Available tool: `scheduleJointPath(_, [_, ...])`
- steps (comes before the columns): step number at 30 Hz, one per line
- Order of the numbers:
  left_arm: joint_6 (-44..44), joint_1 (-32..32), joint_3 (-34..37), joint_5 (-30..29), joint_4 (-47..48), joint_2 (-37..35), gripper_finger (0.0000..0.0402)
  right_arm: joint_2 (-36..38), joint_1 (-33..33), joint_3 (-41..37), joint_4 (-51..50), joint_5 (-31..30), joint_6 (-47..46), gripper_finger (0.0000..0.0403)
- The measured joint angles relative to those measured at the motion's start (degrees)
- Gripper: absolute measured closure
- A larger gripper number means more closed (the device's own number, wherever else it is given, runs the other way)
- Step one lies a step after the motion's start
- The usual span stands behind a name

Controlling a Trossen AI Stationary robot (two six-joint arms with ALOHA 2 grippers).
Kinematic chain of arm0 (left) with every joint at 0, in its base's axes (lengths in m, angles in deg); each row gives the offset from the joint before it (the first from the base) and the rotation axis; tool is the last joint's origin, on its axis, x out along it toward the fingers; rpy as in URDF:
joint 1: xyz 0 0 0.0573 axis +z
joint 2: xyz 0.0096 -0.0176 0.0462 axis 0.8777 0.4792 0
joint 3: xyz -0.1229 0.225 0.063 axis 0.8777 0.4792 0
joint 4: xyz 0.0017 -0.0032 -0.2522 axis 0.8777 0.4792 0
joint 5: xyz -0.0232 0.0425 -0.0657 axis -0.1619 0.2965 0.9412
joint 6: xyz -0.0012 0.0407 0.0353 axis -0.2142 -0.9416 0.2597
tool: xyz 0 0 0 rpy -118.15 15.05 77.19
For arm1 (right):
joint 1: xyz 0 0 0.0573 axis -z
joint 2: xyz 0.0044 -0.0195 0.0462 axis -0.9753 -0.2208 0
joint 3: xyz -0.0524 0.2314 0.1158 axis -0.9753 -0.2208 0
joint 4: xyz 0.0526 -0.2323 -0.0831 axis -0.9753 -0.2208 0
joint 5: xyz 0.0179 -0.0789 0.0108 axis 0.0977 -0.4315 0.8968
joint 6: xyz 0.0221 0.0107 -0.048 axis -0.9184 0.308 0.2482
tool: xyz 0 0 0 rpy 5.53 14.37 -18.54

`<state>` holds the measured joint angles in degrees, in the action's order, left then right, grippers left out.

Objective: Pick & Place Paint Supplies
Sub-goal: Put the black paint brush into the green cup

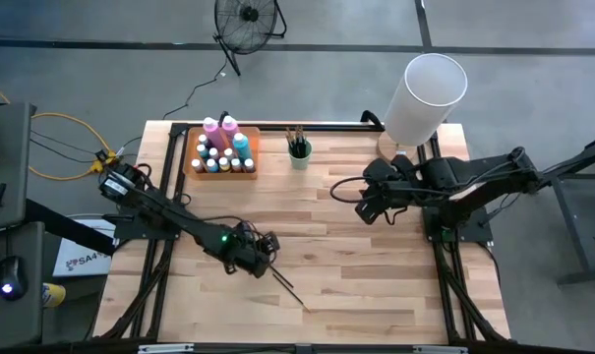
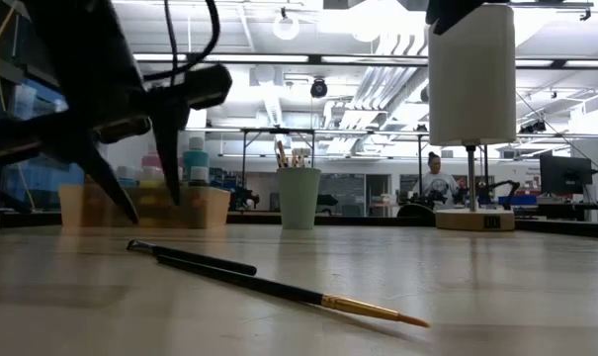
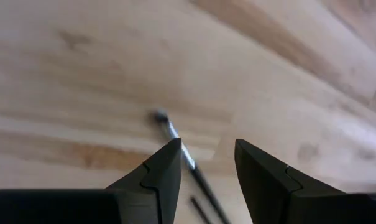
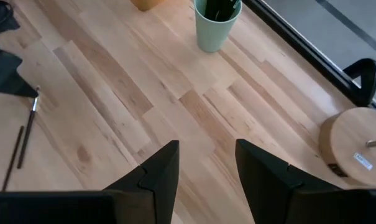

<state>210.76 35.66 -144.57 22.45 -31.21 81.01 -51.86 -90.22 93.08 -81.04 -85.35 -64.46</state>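
Two thin dark-handled brushes lie flat on the wooden table, side by side, also seen as brushes in the high view; one has a gold ferrule and pale tip. My left gripper hovers open just above their far ends, and one brush shows between its fingers. Small pale-capped paint bottles and taller pink and blue bottles stand in the orange tray. More brushes stand in the green cup. My right gripper waits open over the table's right half.
A white cylindrical lamp on a round wooden base stands at the far right corner. A black frame runs along the far edge. Bare wood lies between the arms and toward the near edge. A person sits in the room behind.
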Motion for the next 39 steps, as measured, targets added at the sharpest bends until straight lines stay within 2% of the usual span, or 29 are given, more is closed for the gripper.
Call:
scheduleJointPath(5, [-0.6,2.6,0.0,2.0,0.7,0.0,0.0256,0.0,0.0,0.0,0.0,-0.1,1.8,0.0251])
scheduleJointPath(12, [-0.5,2.8,0.0,4.7,0.9,0.0,0.0256,0.0,0.0,0.0,-0.4,0.3,2.9,0.0251])
scheduleJointPath(19, [-2.0,2.8,0.0,4.0,1.3,-0.6,0.0256,-0.2,-0.5,0.0,0.9,6.1,5.1,0.0251])
scheduleJointPath(25, [-5.2,2.4,0.1,0.0,8.7,-6.1,0.0256,-0.9,-1.9,0.0,10.7,14.4,8.9,0.0251])
scheduleJointPath(30, [-9.6,2.4,0.0,3.7,8.9,-7.4,0.0256,-2.2,-2.0,0.0,13.7,15.1,7.4,0.0251])
scheduleJointPath(39, [-15.8,2.4,0.0,3.6,10.7,-7.2,0.0256,-6.3,-4.2,0.0,15.4,20.1,6.0,0.0251])
